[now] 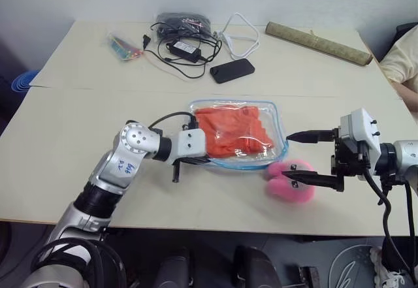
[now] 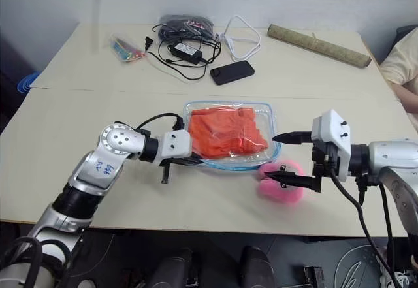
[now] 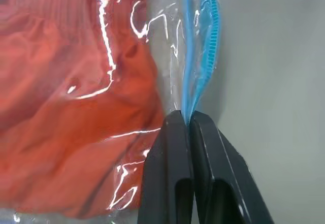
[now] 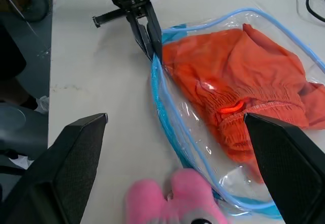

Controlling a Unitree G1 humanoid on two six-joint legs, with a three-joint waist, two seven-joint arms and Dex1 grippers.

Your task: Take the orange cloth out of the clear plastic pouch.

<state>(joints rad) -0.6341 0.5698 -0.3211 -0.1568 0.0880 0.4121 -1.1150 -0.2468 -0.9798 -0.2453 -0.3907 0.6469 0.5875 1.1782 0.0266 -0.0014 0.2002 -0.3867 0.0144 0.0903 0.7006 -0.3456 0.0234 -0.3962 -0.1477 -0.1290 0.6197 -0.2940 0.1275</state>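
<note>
The clear plastic pouch [image 1: 279, 122] with light blue trim lies flat in the middle of the table. The wrinkled orange cloth [image 1: 232, 131] is inside it. My left gripper [image 1: 197, 160] is at the pouch's left edge, shut on the blue trim [image 3: 189, 97]; the left wrist view shows the trim pinched between the black fingertips. My right gripper [image 1: 286, 155] stands open just off the pouch's right side, one finger level with the pouch edge and the other over a pink plush toy [image 1: 292, 182]. Nothing is between its fingers.
At the back of the table lie a black phone [image 1: 232, 70], a tangle of cables with a charger [image 1: 185, 45], a white cord [image 1: 240, 34], a rolled mat [image 1: 318, 42] and a small colourful packet [image 1: 124, 45]. A person's arm [image 1: 403, 63] shows at the right edge.
</note>
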